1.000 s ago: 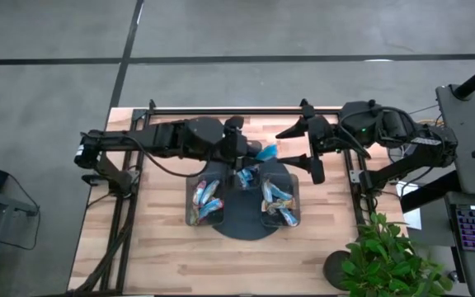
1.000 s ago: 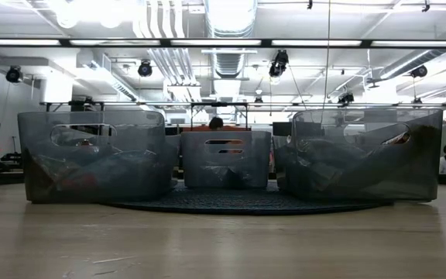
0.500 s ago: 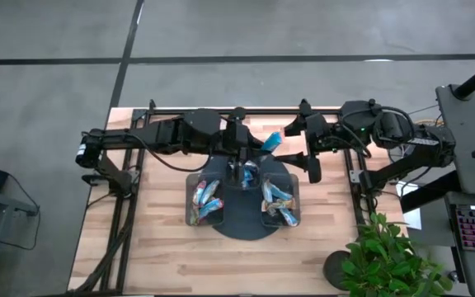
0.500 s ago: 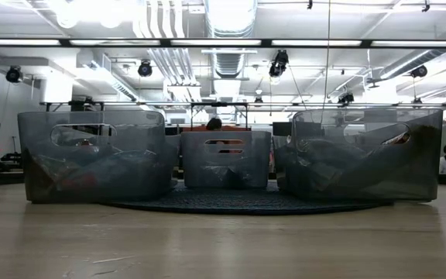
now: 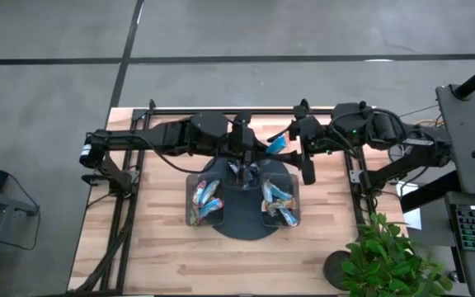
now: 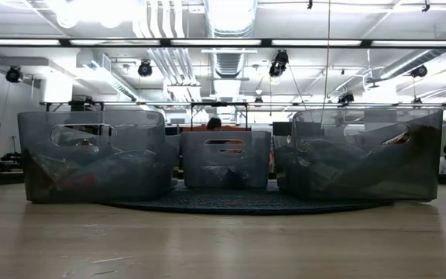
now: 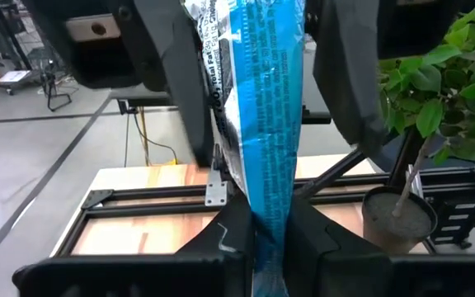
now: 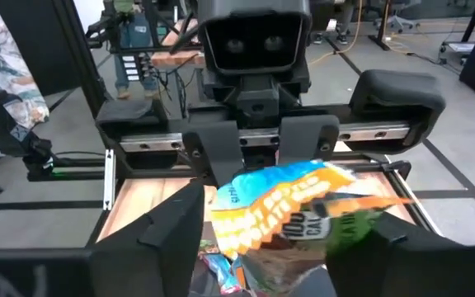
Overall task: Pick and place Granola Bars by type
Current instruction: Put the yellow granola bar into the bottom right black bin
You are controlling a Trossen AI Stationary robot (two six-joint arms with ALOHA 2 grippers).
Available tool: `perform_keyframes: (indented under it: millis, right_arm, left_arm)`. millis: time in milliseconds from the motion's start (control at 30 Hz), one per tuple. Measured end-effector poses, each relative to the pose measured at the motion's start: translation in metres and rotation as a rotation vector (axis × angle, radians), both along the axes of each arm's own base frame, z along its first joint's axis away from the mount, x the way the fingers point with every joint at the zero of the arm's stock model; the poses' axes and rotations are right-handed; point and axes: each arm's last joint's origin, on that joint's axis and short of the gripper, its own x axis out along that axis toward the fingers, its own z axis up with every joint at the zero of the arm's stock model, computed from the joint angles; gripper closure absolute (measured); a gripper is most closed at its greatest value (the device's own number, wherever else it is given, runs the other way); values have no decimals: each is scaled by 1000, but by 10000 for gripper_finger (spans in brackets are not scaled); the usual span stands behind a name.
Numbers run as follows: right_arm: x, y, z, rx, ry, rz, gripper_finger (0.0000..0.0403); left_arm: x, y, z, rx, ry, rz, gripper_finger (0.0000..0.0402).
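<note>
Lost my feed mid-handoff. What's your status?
Left gripper shut on light blue wrapped granola bar. Right gripper open, fingers either side of the bar, above the dark round tray. Nothing in the way.

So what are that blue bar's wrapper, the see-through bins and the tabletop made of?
The blue bar passing between the left gripper and right gripper looks wrapped in thin glossy plastic film: it creases and shines. The bins look like smoky clear hard plastic with moulded handle slots. The table looks like pale wood planks, showing grain lines.
</note>
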Motion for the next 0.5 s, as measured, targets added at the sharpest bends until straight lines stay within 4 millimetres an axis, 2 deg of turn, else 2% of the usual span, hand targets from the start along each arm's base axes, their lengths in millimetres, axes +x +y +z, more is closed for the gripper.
perform_keyframes:
  millis: [500]
  right_arm:
    - [-2, -1, 1, -32, 0, 3, 322]
  left_arm:
    - [0, 2, 0, 3, 3, 2, 378]
